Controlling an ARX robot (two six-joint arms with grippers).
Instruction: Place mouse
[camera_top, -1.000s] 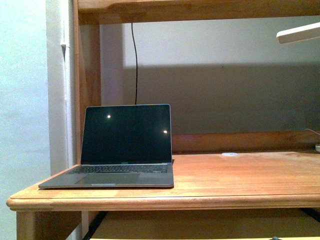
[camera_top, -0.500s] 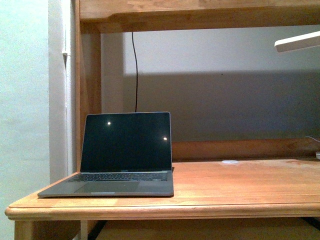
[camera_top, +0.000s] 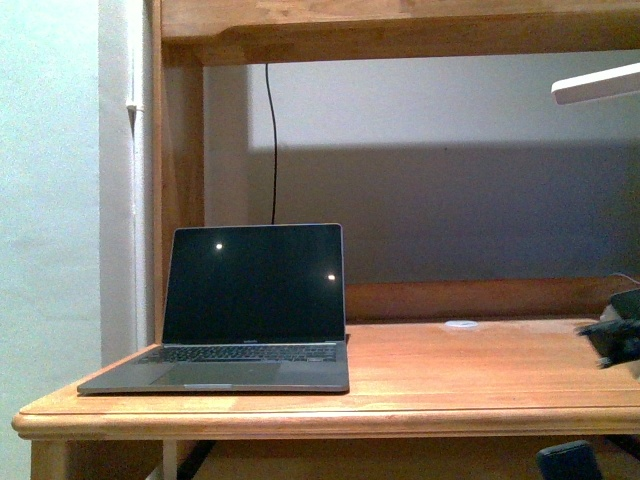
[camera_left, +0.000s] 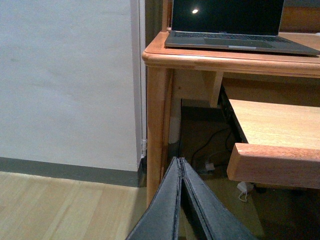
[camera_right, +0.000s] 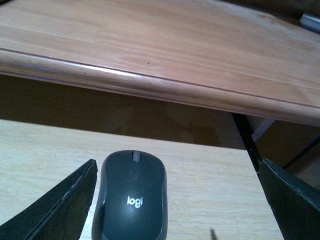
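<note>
The mouse (camera_right: 130, 197) is a small dark grey oval with a white logo. It lies flat on a light wood pull-out shelf (camera_right: 215, 175) under the desk top (camera_right: 150, 45). My right gripper (camera_right: 177, 167) is open around it, and the mouse sits close to one finger (camera_right: 55, 210) and far from the other (camera_right: 292, 200). My left gripper (camera_left: 180, 162) is shut on nothing, low beside the desk leg (camera_left: 157, 125) and above the floor. In the front view a blurred dark arm part (camera_top: 618, 335) shows at the right edge; the mouse is not clear there.
An open laptop (camera_top: 250, 300) with a dark screen stands on the left of the desk (camera_top: 480, 370). A small flat white disc (camera_top: 460, 324) lies near the back. A white lamp head (camera_top: 598, 84) hangs upper right. Cables lie under the desk (camera_left: 205, 150).
The front view has tilted up a little, so the desk sits lower in frame. A dark arm part has come into view at the right edge and a dark shape at the bottom right.
</note>
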